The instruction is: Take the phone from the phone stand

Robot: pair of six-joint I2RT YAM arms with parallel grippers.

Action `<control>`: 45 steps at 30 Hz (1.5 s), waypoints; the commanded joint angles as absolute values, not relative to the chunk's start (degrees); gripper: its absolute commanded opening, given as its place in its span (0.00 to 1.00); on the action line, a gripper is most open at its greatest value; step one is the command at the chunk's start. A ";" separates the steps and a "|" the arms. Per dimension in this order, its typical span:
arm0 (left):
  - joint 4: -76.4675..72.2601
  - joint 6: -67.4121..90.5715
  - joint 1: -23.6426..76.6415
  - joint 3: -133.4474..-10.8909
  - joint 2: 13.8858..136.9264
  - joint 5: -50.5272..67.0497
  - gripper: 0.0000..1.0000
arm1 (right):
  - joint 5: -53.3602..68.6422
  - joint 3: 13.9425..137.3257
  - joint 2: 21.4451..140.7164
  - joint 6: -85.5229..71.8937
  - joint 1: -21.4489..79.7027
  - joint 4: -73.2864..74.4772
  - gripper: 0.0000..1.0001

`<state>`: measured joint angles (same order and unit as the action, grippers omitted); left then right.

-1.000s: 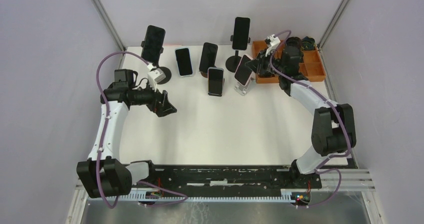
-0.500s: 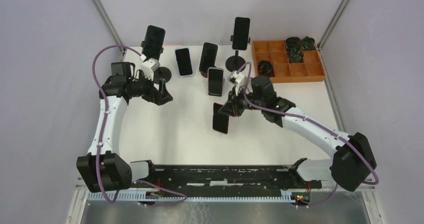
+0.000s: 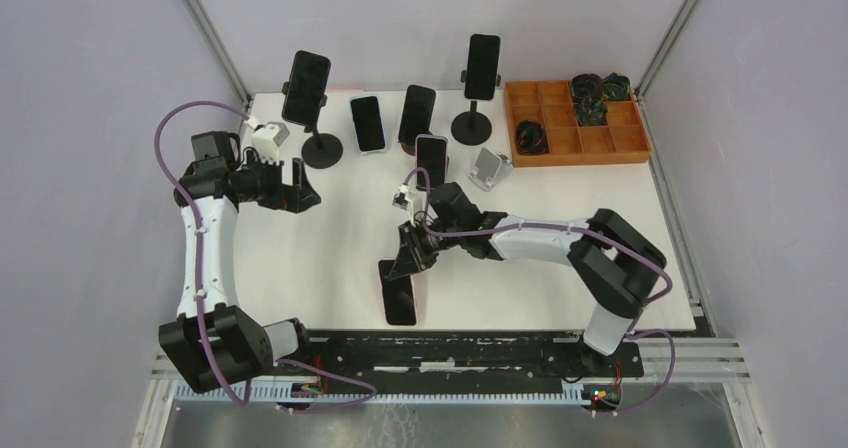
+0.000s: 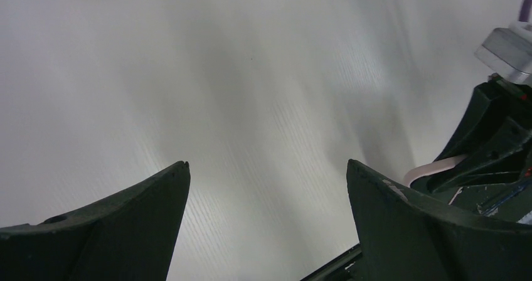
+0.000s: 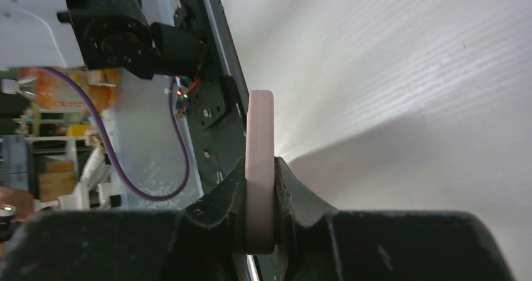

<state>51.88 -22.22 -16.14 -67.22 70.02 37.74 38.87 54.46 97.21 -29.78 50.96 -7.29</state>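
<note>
The slim phone in a pale pink case (image 3: 399, 296) is off its stand and is at the near middle of the white table (image 3: 300, 268), screen up. We cannot tell if it touches the surface. The right gripper (image 3: 408, 264) is closed on its far end, pinching front and back. We judge the phone stiff and rather light, with smooth, fragile glass, so the case edges seem the safer hold. The left gripper (image 4: 266, 168) is wide open over the table at the left and holds nothing. We count six phones: this one, two on tall black pole stands (image 3: 322, 150), and three lower between them. One small pale stand (image 3: 489, 168) is empty. One orange compartment tray (image 3: 580, 156) sits far right.
</note>
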 commanded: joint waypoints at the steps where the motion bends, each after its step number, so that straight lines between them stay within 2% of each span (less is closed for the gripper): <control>1: 54.23 -26.49 -16.41 -66.76 67.33 39.99 1.00 | 43.76 59.68 103.55 -42.33 51.02 -23.13 0.00; 9: 54.23 -28.83 -16.38 -63.67 65.92 40.70 1.00 | 43.11 61.57 113.69 -54.76 51.15 -35.30 0.00; 15: 54.22 -29.73 -16.30 -63.90 66.41 42.48 1.00 | 42.56 61.34 116.58 -51.50 51.14 -32.02 0.00; 22: 54.69 -30.76 -16.32 -63.10 66.47 42.83 1.00 | 36.81 63.23 116.46 -41.21 51.18 -20.35 0.18; 26: 54.54 -31.15 -16.26 -62.13 65.77 44.21 1.00 | 32.86 62.09 115.22 -39.02 51.62 -17.38 0.37; 28: 54.34 -30.76 -16.29 -61.92 65.57 44.86 1.00 | 30.75 60.54 114.10 -38.29 51.79 -16.73 0.40; 30: 54.20 -30.51 -16.33 -61.88 65.63 45.59 1.00 | 29.08 59.53 113.44 -37.57 52.07 -16.44 0.47; 34: 54.11 -30.41 -16.26 -62.13 66.12 46.13 1.00 | 27.73 61.02 113.54 -34.92 52.72 -13.90 0.53; 37: 54.14 -30.40 -16.28 -62.36 66.07 45.93 1.00 | 25.39 63.84 113.62 -31.17 53.62 -8.91 0.68; 41: 54.13 -30.50 -16.32 -62.53 65.98 45.90 1.00 | 24.39 66.21 113.14 -28.70 53.68 -5.67 0.76; 45: 54.14 -30.27 -16.29 -62.87 66.49 46.14 1.00 | 23.49 69.08 113.03 -26.84 53.67 -1.59 0.78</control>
